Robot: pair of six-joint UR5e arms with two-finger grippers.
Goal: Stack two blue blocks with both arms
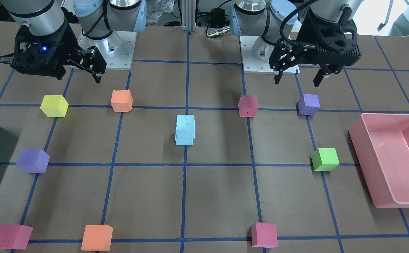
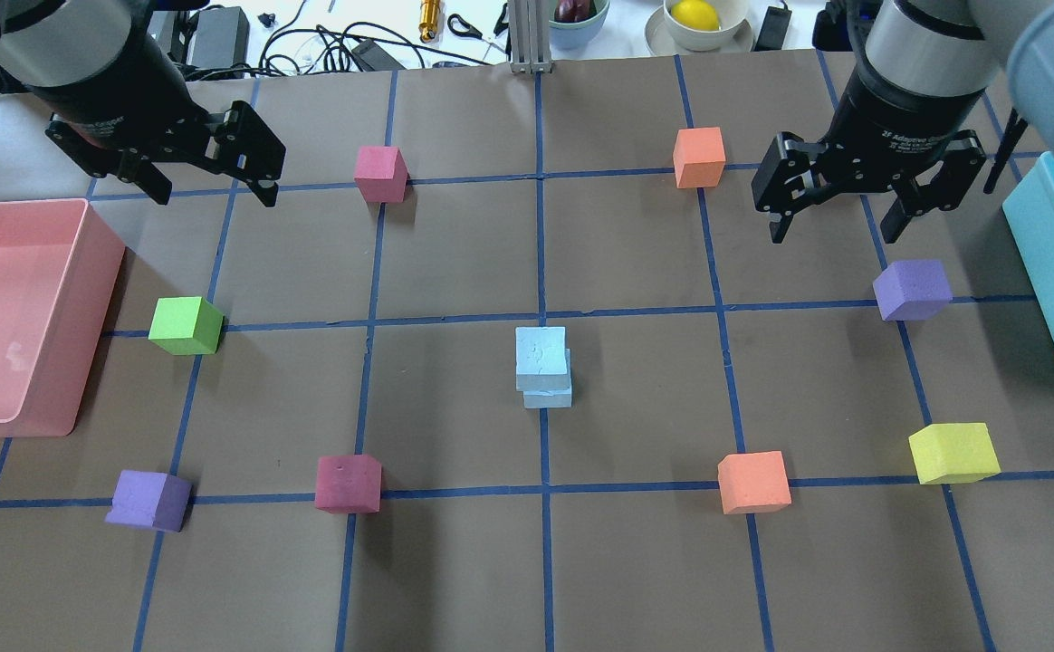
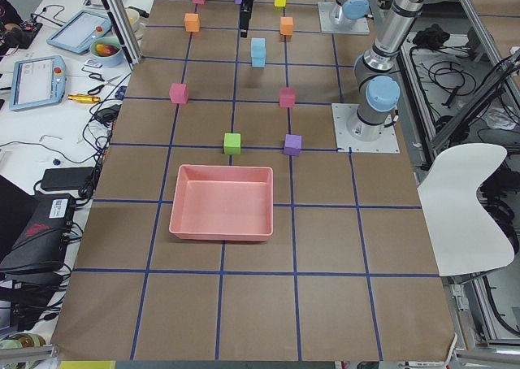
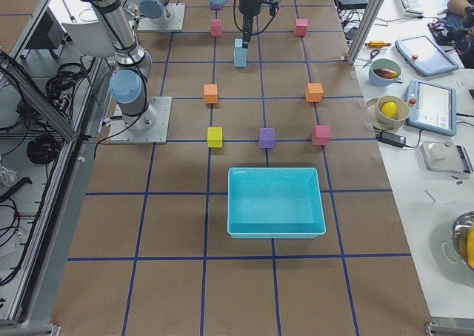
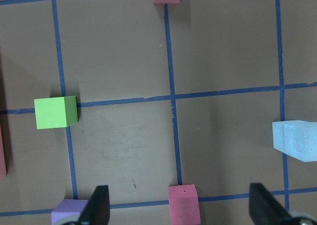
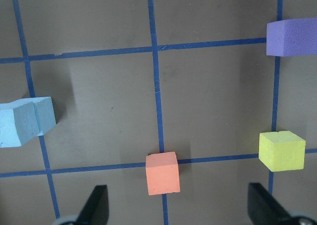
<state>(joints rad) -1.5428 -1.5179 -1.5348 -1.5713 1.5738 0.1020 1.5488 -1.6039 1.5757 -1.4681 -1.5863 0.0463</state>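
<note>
The two pale blue blocks stand stacked at the table's centre. The upper blue block (image 2: 541, 353) sits slightly offset on the lower blue block (image 2: 548, 396). The stack also shows in the front view (image 1: 185, 128), at the right edge of the left wrist view (image 5: 297, 140) and at the left edge of the right wrist view (image 6: 25, 122). My left gripper (image 2: 213, 192) hangs open and empty at the far left, well away from the stack; in the front view it (image 1: 297, 81) is at the upper right. My right gripper (image 2: 833, 235) hangs open and empty at the far right.
A pink bin (image 2: 29, 417) stands at the left edge and a teal bin (image 2: 1052, 272) at the right edge. Around the stack stand a green cube (image 2: 185, 325), two purple cubes (image 2: 913, 290) (image 2: 148, 499), a yellow cube (image 2: 953, 453), two orange cubes (image 2: 753, 482) (image 2: 699, 157) and crimson cubes (image 2: 379, 173) (image 2: 348, 483).
</note>
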